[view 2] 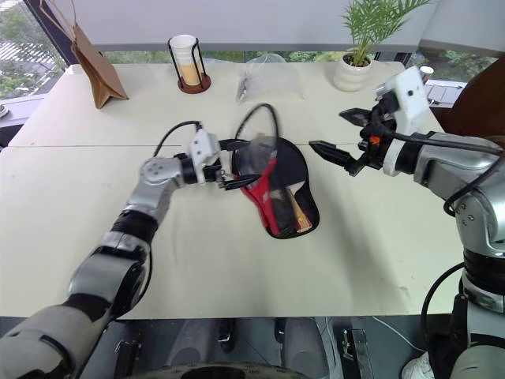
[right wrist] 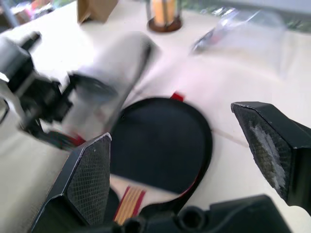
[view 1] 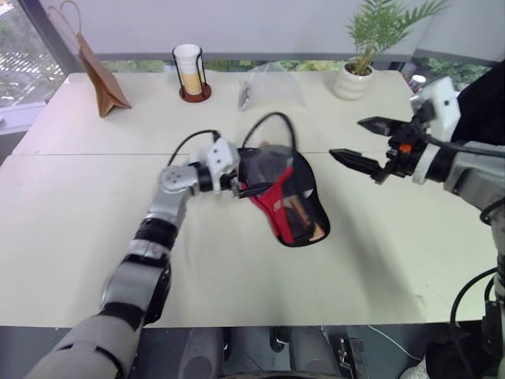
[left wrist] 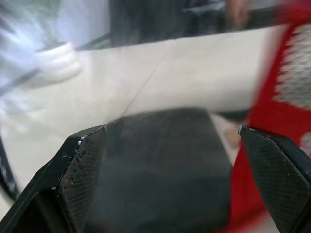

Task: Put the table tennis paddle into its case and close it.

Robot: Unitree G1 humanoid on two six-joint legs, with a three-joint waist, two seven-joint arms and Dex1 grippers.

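The black case [view 1: 306, 183] lies open in the middle of the table, its red mesh panel [view 1: 272, 199] turned up. Inside rests the table tennis paddle [right wrist: 160, 145], black face up, with its wooden handle [view 2: 298, 212] pointing toward the near edge. My left gripper [view 1: 248, 180] is at the case's left edge and open. The blurred black face [left wrist: 160, 165] of the paddle shows between its fingers [left wrist: 80, 170]. My right gripper [view 1: 347, 138] hovers open above the table just right of the case, holding nothing.
Along the far side of the white table [view 1: 79, 237] stand a brown paper bag [view 1: 102, 79], a cup in a wire holder [view 1: 191, 73], a clear plastic bag [view 1: 271, 85] and a potted plant [view 1: 359, 71]. A black cable [view 1: 272, 118] arcs over the left wrist.
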